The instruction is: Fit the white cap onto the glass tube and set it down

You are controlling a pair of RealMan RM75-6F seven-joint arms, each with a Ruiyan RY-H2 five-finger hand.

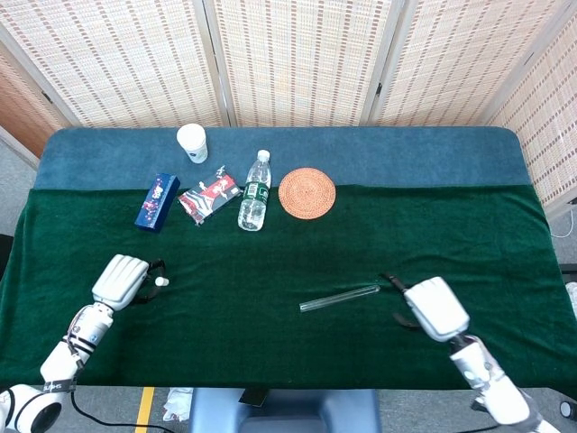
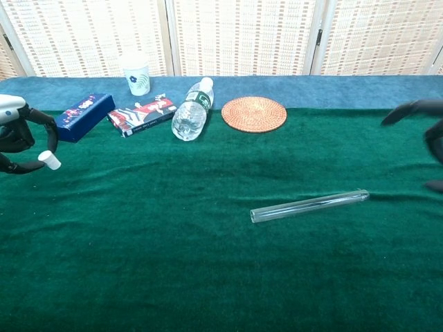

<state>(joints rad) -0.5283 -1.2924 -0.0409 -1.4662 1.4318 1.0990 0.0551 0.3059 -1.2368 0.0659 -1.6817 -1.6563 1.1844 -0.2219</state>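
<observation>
The glass tube (image 1: 339, 298) lies flat on the green cloth near the middle front, also seen in the chest view as the tube (image 2: 309, 205). The small white cap (image 2: 48, 160) is pinched at the tips of my left hand (image 2: 17, 135), raised a little off the cloth at the far left; from above the cap (image 1: 162, 282) shows just right of the left hand (image 1: 122, 280). My right hand (image 1: 435, 308) hovers just right of the tube's right end, fingers spread and holding nothing. Only its dark fingers (image 2: 415, 109) enter the chest view.
Along the back stand a paper cup (image 1: 191, 142), a blue box (image 1: 157, 201), a red packet (image 1: 209, 196), a lying water bottle (image 1: 255, 190) and a round woven coaster (image 1: 306, 192). The table's front edge runs close behind both hands.
</observation>
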